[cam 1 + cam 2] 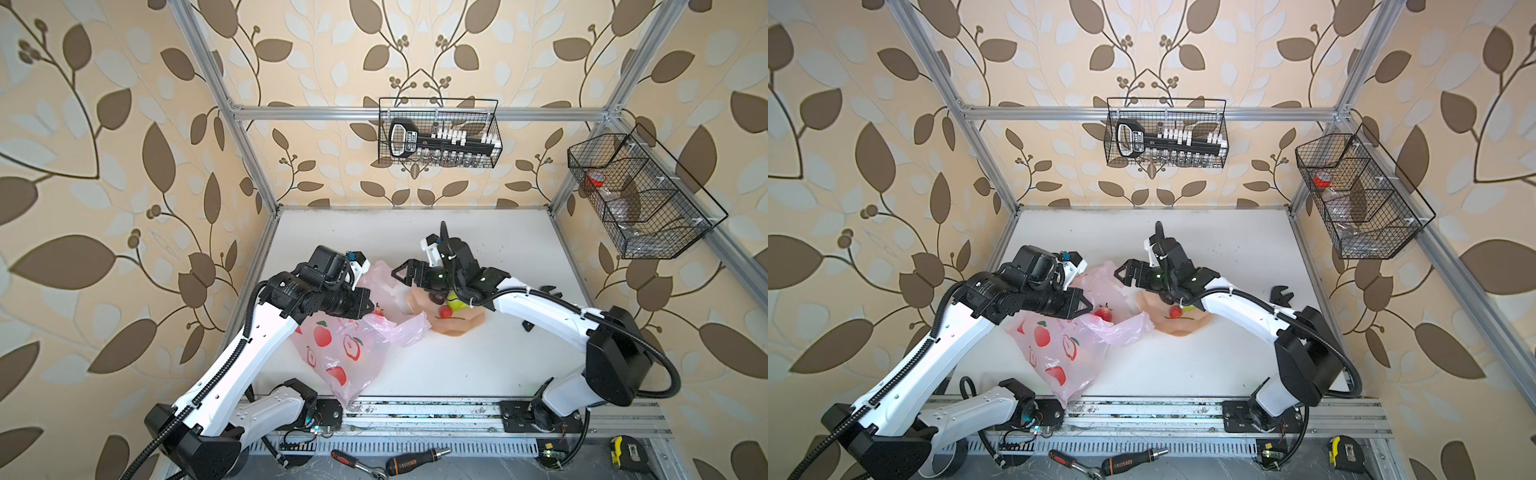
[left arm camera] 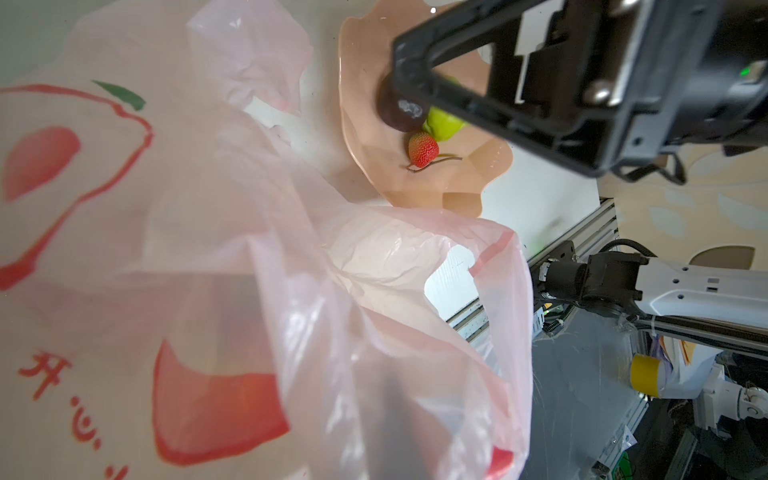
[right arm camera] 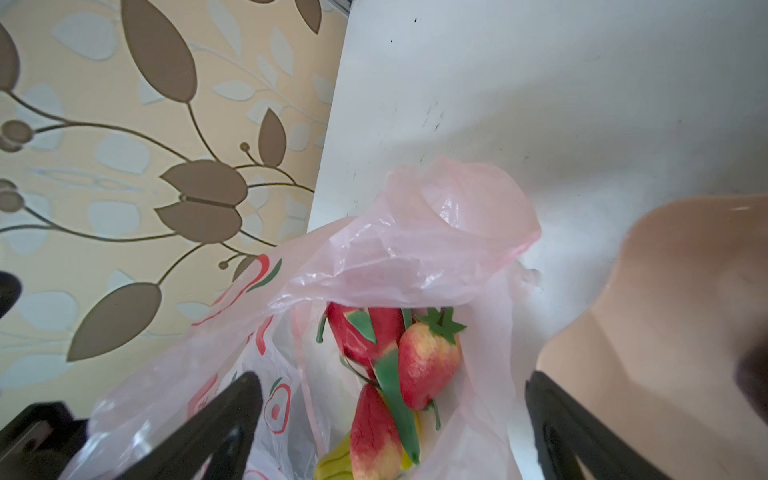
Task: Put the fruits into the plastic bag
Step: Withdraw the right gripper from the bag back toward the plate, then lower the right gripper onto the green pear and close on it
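On table [image 1: 478, 361], left of centre: plastic bag [image 1: 332, 353] is being held open, rim being pinched by fully closed left gripper [image 1: 366, 305]. Inside, dragon fruit [image 3: 351, 340] and strawberry [image 3: 428, 361] are being contained. Over bowl [image 1: 459, 326] edge, right gripper [image 1: 402, 275] is being hovered, jaws wide, empty. In bowl, pear [image 2: 444, 122], small red fruit [image 2: 423, 148] and, probably, plum [image 2: 397, 112] are being kept.

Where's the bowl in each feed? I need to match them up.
Both top views: bowl mid-table, just right of the bag.
Left wrist: bowl past the bag's handle loop.
Right wrist: bowl blurred, close up, beside the bag's open mouth.
Shared landmark: the pink bag next to it.
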Tool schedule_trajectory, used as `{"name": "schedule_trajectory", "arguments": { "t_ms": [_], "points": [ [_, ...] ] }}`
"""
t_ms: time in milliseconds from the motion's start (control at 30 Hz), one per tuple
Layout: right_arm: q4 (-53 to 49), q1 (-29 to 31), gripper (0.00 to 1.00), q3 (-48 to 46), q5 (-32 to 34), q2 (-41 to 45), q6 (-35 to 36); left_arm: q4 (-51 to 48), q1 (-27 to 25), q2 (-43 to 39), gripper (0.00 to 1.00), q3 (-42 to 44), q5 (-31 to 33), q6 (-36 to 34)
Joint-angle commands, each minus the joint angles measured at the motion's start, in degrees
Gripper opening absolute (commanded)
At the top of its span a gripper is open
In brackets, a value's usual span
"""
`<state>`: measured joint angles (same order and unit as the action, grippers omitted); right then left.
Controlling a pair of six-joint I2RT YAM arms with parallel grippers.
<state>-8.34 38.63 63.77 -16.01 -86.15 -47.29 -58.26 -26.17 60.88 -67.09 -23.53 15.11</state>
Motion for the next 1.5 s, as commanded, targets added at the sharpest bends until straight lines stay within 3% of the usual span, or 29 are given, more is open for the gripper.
{"name": "schedule_trajectory", "arguments": {
  "t_ms": [0, 233, 433, 567, 700, 1133, 1467],
  "points": [
    [-9.45, -1.3, 0.98, 0.92, -0.61, 3.8, 7.88, 0.43, 0.23, 0.35, 0.0, -0.9, -0.2, -0.31],
    [-7.41, -1.59, 0.95, -12.62, -6.53, 19.27, 16.82, 0.25, 0.25, 1.34, 0.0, -1.75, 0.41, -1.06],
    [-16.11, -4.9, 0.94, -20.09, 2.23, 26.1, 16.88, 0.52, 0.25, 2.13, 0.0, -1.92, 0.24, -2.01],
    [-20.47, -11.75, 0.93, -19.82, 8.6, 24.48, 14.77, 0.51, 0.25, 2.71, 0.0, -2.16, 0.0, -2.27],
    [-22.02, -17.09, 0.91, -17.2, 8.9, 18.38, 15.74, 0.78, 0.25, 2.93, 0.0, -1.99, -0.38, -2.33],
    [-26.33, -13.79, 0.94, -7.42, 15.21, 2.63, 27.33, 0.3, 0.25, 2.75, 0.0, -2.68, -0.24, -2.9],
    [-27.06, -10.4, 0.94, -2.22, 19.1, -5.58, 32.03, 0.34, 0.2, 3.19, 0.0, -3.01, -0.36, -2.85]
  ]
}}
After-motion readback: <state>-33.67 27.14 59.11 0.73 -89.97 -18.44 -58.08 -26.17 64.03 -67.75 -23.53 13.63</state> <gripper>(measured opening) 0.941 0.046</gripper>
